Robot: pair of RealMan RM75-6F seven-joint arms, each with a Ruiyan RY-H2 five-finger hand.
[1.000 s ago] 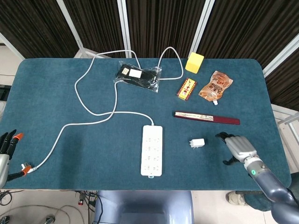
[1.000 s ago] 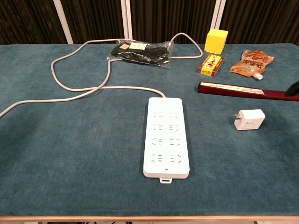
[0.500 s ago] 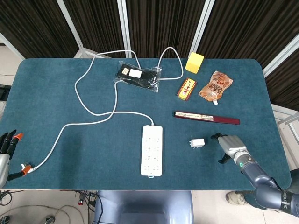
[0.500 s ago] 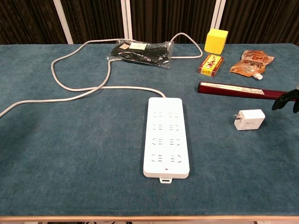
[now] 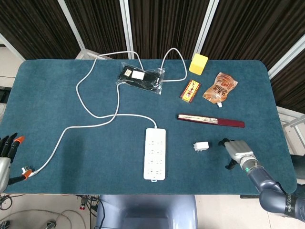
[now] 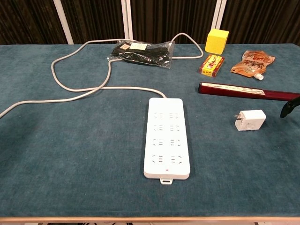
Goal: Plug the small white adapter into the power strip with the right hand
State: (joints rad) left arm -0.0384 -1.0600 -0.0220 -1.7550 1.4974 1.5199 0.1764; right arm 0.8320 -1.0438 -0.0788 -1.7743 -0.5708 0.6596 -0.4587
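We are watching the right hand (image 5: 237,151) hovering low over the table (image 5: 57,90) just to the 3 o'clock side of the small white adapter (image 5: 201,146); its fingers are spread apart and gripping nothing, and a gap of cloth is showing between them and the adapter; in the chest view only dark fingertips (image 6: 289,106) are entering at the right edge. The left hand (image 5: 6,151) is hovering above the table's 9 o'clock edge, dark fingers partly apart, nothing in it that we can see.

Against the frame half a second ago, the right hand is sitting slightly further toward 3 o'clock, away from the adapter; in the chest view less of it is showing than before; the adapter and the power strip (image 5: 155,153) are lying where they were.

The adapter is a small white plastic block lying on its side, prongs pointing toward 9 o'clock, well apart from the strip at its 9 o'clock side; the strip is a long white rounded bar with rows of sockets, its pale cable (image 5: 90,110) looping toward 11 o'clock; the table is wearing a napped teal cloth. At the adapter's 12 o'clock a flat dark red stick (image 5: 210,120) is lying; beyond it sit a yellow foam cube (image 5: 198,63), a small red printed box (image 5: 190,90), a glossy orange pouch (image 5: 219,87) and a clear bag of black items (image 5: 141,78).
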